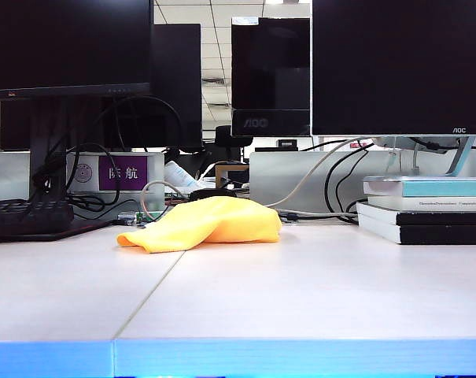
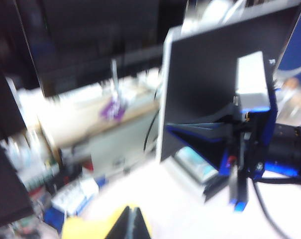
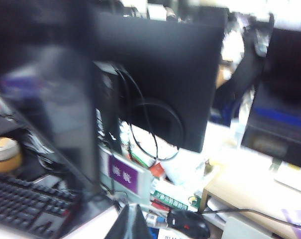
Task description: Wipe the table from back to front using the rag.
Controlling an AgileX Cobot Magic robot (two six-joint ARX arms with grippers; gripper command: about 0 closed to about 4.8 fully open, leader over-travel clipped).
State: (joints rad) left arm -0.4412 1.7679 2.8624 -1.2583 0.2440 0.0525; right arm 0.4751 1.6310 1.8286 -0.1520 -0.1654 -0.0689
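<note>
Both hands, left hand (image 2: 131, 222) and right hand (image 3: 129, 224), hang pressed together, empty, above the off-white counter (image 1: 300, 291). Crumpled at the back, the fuzzy yellow rag (image 1: 206, 223) likely awaits the forward wipe.

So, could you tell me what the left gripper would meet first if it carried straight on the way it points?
Probably the rag: the shut left gripper shows its tips against the yellow cloth. The wrist view is blurred, so depth and contact are unclear.
</note>
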